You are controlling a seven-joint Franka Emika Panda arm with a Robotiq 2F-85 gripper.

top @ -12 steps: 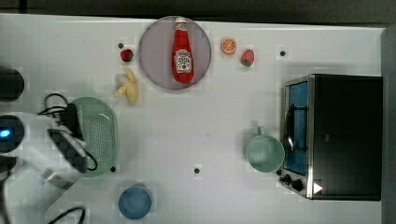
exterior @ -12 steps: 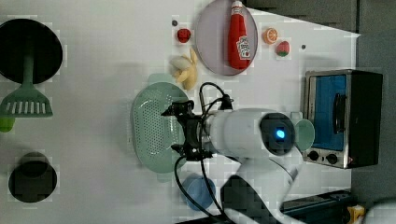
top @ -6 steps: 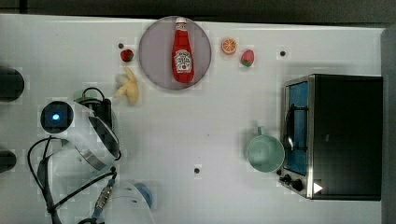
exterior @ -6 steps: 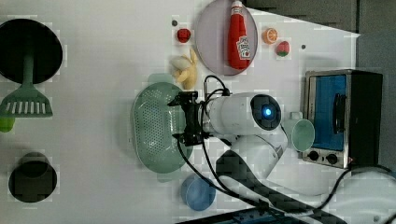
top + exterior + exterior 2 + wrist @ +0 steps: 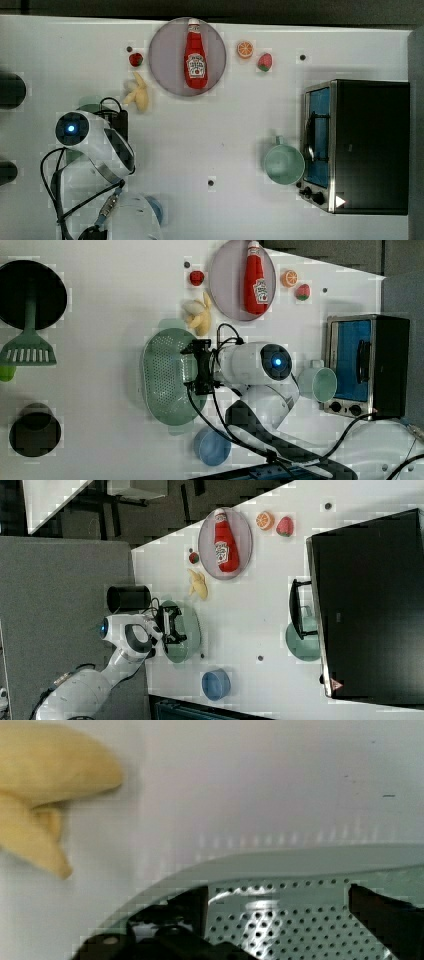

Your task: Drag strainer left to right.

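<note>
My gripper [image 5: 200, 367] hangs over the strainer [image 5: 167, 372], its black fingers [image 5: 187, 907] spread apart inside the perforated bowl, close to the rim nearest the arm. The strainer sits on the white table [image 5: 110, 315] at the left view's centre-left, just below the bananas [image 5: 199, 317] and above the blue bowl [image 5: 212, 446].

Non-task items: banana [image 5: 199, 317] just beside the jaws. Blue bowl [image 5: 212, 445] near them on the opposite side. Ketchup bottle [image 5: 195, 55] on grey plate [image 5: 165, 55] past the banana, small red fruit [image 5: 135, 59] next to it. Orange slice [image 5: 245, 49], strawberry [image 5: 264, 61], mint mug [image 5: 283, 164], toaster oven [image 5: 367, 145] well apart from jaws. Green spatula [image 5: 27, 347] on the far side.
</note>
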